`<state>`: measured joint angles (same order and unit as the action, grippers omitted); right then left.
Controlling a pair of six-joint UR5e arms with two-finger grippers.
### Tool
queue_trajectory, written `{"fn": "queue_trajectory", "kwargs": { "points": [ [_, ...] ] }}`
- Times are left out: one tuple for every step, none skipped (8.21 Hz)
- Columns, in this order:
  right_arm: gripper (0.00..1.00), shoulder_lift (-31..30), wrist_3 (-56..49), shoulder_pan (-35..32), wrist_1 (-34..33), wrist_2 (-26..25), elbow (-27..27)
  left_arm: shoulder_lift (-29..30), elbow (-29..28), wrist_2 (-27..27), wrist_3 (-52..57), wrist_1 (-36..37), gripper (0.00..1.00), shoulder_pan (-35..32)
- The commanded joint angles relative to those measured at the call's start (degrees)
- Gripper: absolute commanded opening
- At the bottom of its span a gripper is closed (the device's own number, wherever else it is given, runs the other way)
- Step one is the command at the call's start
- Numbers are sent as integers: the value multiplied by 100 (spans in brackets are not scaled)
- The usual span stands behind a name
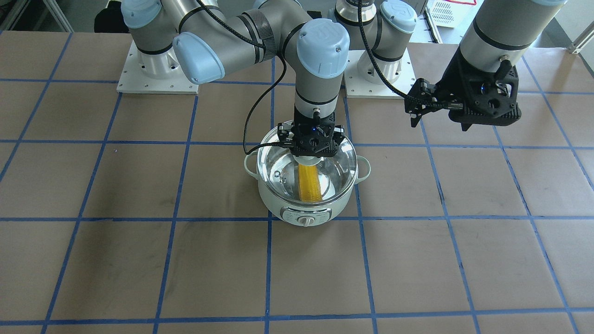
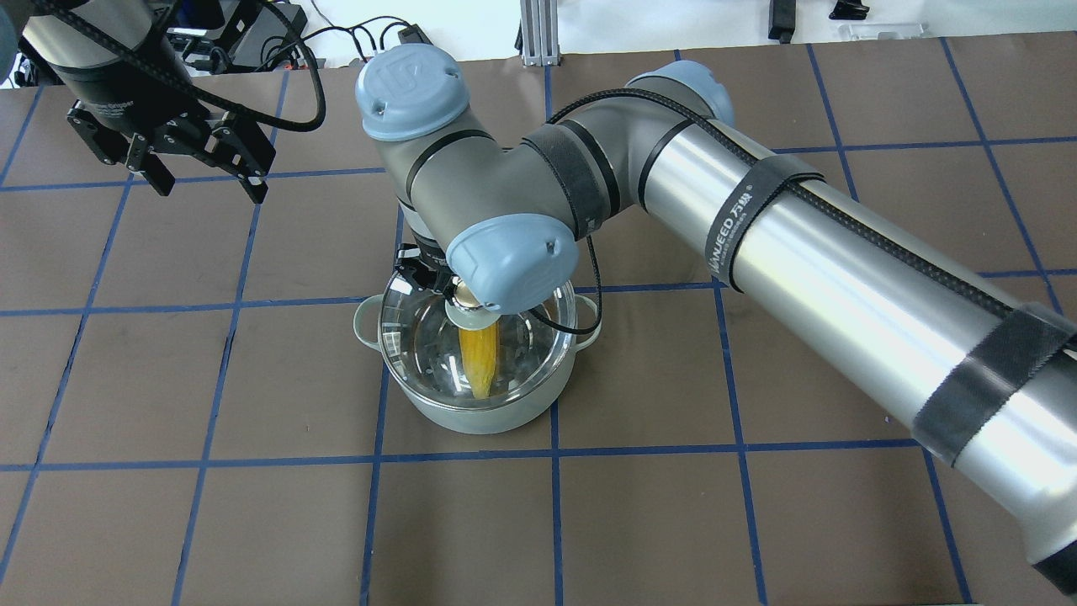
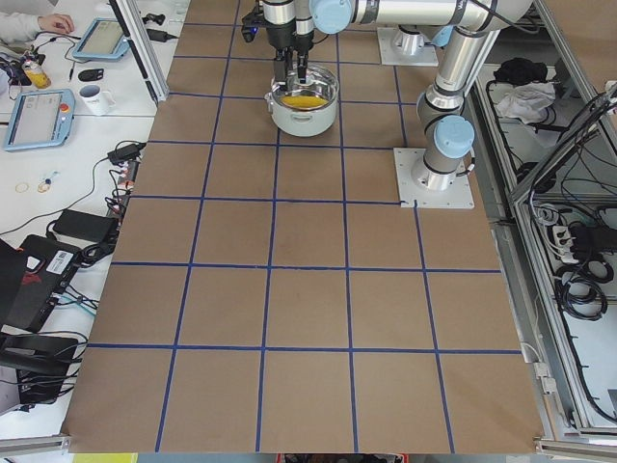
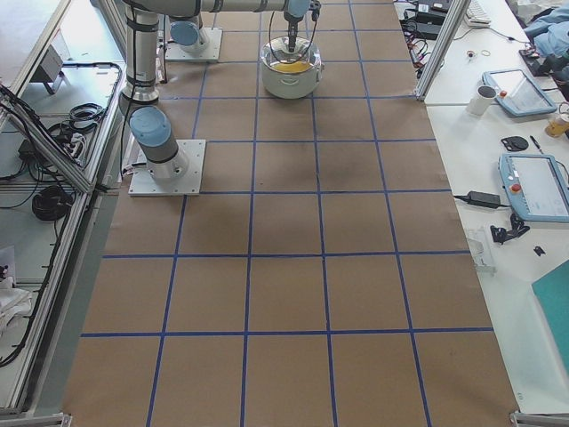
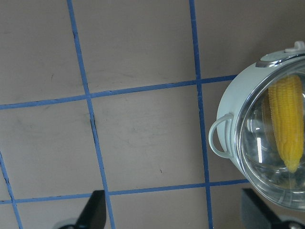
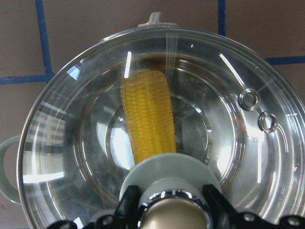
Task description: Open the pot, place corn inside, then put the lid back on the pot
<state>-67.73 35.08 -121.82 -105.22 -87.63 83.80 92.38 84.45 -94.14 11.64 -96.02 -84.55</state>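
Note:
The pale mint-green pot (image 1: 287, 208) stands mid-table with its dial facing away from the robot. The yellow corn (image 1: 310, 183) lies inside it, seen through the glass. The clear lid (image 1: 336, 174) sits on the pot's rim. My right gripper (image 1: 311, 147) points straight down, shut on the lid's knob; in the right wrist view (image 6: 174, 217) its fingers flank the knob above the corn (image 6: 147, 119). My left gripper (image 2: 209, 187) hangs open and empty above the table, well to the pot's side. The left wrist view shows the pot (image 5: 228, 109) and corn (image 5: 286, 119) at its right edge.
Brown paper with blue tape grid lines (image 1: 185, 218) covers the table. The two arm bases (image 1: 158, 69) stand at the robot's side. My right arm's long link (image 2: 841, 278) crosses above the table. Desks with tablets (image 3: 39, 116) stand beyond the table's edge.

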Motion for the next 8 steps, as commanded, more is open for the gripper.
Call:
{"fn": "queue_trajectory", "kwargs": {
  "points": [
    [43,5,-18,0,-25,80,-13,8,10,-8,14,57,100,0],
    [43,5,-79,-9,-25,80,-22,8,18,-8,22,57,100,0],
    [43,23,-80,0,-34,115,-22,8,18,-17,14,57,100,0],
    [43,32,-97,0,-17,115,-22,8,18,-8,14,57,100,0],
    [43,32,-106,-9,-8,115,-13,17,18,-8,-30,57,100,0],
    [43,40,-150,-9,-16,115,-13,17,18,-8,-30,57,100,0],
    [43,41,-176,-9,-16,89,-13,17,18,-8,-48,57,100,0],
    [43,41,-176,-9,-25,80,-13,17,10,-17,-13,57,100,0]
  ]
}}
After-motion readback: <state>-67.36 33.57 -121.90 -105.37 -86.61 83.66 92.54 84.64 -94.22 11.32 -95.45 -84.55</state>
